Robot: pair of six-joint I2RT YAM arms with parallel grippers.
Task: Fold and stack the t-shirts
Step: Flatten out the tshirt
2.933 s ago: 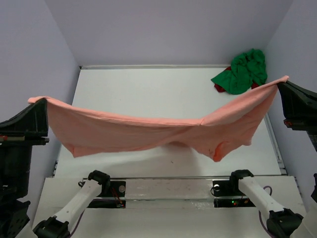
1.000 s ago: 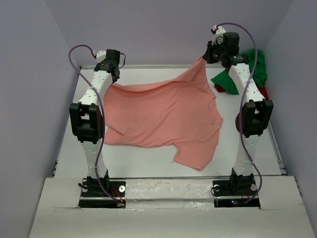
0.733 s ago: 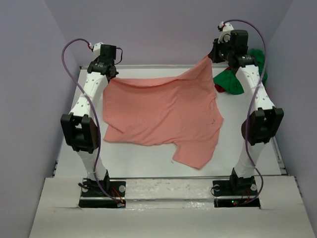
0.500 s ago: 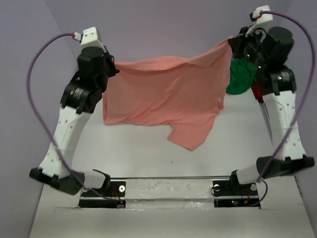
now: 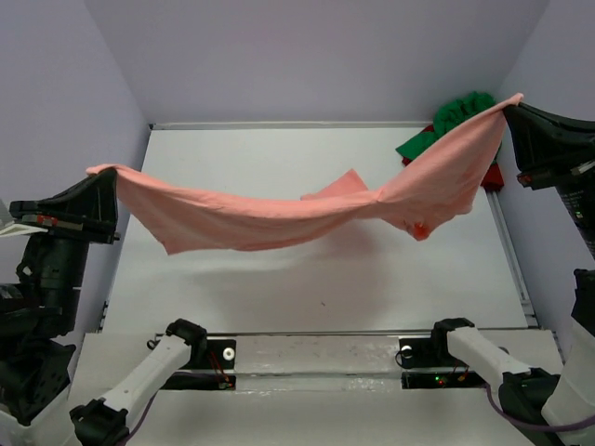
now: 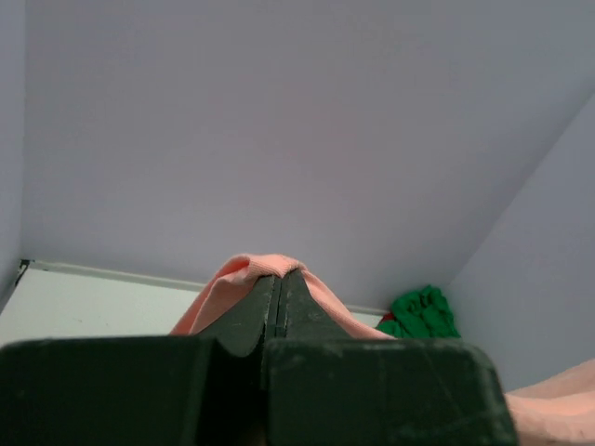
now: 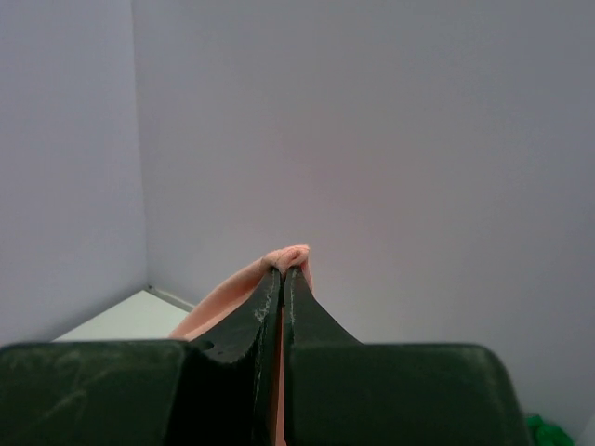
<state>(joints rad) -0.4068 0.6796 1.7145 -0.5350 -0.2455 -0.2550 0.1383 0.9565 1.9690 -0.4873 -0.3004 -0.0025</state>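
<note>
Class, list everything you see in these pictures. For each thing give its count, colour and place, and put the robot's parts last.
pink shirt: one, salmon pink, stretched in the air above the table, one end in each tool
green shirt: one, bright green, bunched at the table's far right corner
red item: one, red, beside the green shirt; too hidden to identify
table: one, white, below the shirts
walls: lilac, around the table
left tool: one, black, shut on pink shirt, left side
right tool: one, black, shut on pink shirt, far right

The salmon t-shirt (image 5: 260, 223) hides much of the green t-shirt (image 5: 462, 110).
</note>
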